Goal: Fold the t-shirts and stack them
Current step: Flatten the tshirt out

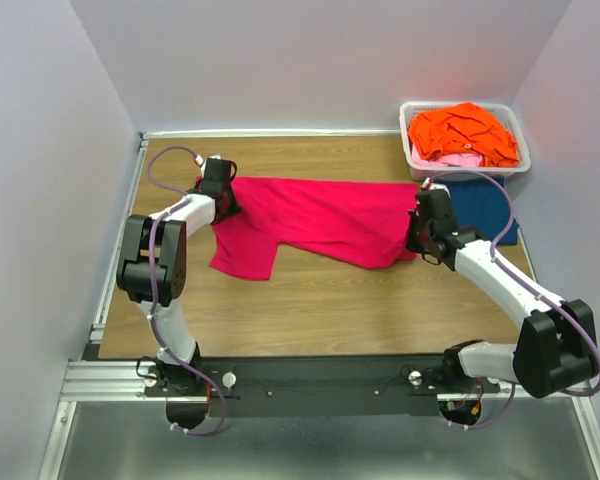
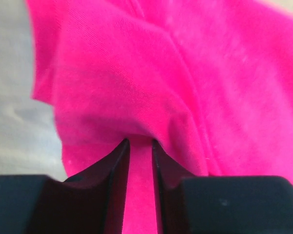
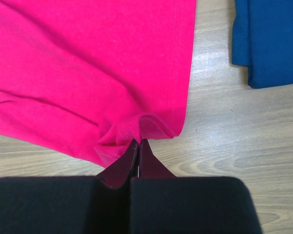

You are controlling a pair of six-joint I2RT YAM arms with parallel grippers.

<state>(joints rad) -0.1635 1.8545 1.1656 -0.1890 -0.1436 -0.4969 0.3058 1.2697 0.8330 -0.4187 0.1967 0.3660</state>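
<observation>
Two grips on one shirt, is that what you have? — Desk

No, only one. The magenta t-shirt (image 1: pixel 320 215) lies spread across the middle of the table (image 1: pixel 330 300), with only its right end in a gripper. The left gripper (image 2: pixel 140 142) is at the shirt's left end. Its fingers (image 2: pixel 115 165) stand a narrow way apart with nothing clamped between them, and magenta cloth bulges just beyond the tips. The right gripper (image 3: pixel 138 142) has its fingers pressed together on the hem corner at the right end, the cloth puckered at the tips. — Operator

And the others? — Desk

The dark blue t-shirt (image 1: pixel 480 210) lies flat by the table's right edge, just on the near side of the white basket (image 1: pixel 408 140). It is apart from the magenta hem, with bare wood between (my right wrist camera shows that gap plainly). The orange t-shirt (image 1: pixel 465 133) is heaped in the basket over some pale pink cloth (image 1: pixel 458 160). — Operator

What can't you make out? — Desk

From above, both sets of fingers are hidden under the wrists, so I read the grippers from the wrist cameras alone. The left wrist view is filled with blurred magenta, and I cannot tell which part of the shirt lies there. My right arm crosses part of the blue shirt, and only a sliver of the pale pink shows. — Operator
</observation>
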